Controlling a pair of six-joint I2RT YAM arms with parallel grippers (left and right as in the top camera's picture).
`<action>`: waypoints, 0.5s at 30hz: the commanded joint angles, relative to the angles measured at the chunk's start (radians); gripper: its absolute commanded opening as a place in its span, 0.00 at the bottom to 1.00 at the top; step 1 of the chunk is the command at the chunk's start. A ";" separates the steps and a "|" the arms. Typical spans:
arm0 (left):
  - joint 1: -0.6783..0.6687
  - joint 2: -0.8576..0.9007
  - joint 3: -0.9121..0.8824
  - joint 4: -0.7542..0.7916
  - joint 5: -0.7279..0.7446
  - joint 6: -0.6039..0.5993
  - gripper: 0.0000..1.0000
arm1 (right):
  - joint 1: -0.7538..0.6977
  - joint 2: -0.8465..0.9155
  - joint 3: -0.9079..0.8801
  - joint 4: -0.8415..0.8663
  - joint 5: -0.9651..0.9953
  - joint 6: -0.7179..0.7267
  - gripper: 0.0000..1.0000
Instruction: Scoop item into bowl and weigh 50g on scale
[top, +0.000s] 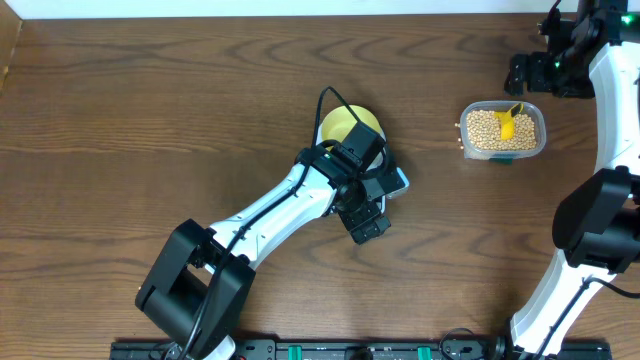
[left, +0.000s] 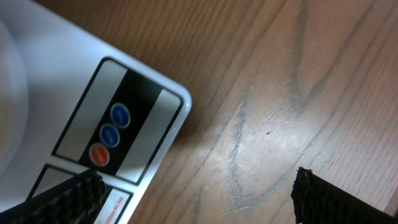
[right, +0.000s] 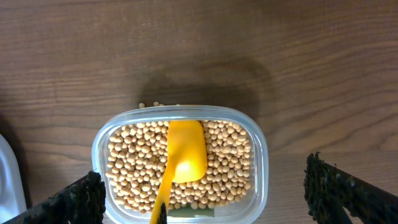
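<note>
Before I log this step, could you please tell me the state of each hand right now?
Left hand: open, holding nothing.
Right hand: open, holding nothing.

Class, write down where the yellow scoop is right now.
Overhead, the scoop lies on the beans inside the clear tub, on the table's right side, right of the bowl.

My left arm (top: 280, 210) lies slantwise across the middle of the table (top: 150, 100), covering the scale (left: 50, 81) and part of the bowl (top: 340, 124) — little room from above there. The tub (right: 260, 149) stands open-topped, though the scoop (right: 186, 152) lies in its beans (right: 127, 162). Bare wood spreads wide to the left and along the back — my right arm (top: 600, 230) lines the right edge.
</note>
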 joint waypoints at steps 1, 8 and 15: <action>-0.002 0.031 0.018 -0.005 0.040 0.031 0.98 | 0.001 0.003 0.014 -0.001 0.001 0.000 0.99; 0.002 0.077 0.048 -0.044 0.049 0.035 0.98 | 0.001 0.003 0.014 -0.001 0.001 0.000 0.99; 0.000 0.119 0.080 -0.066 0.048 0.038 0.98 | 0.001 0.003 0.014 -0.001 0.001 0.000 0.99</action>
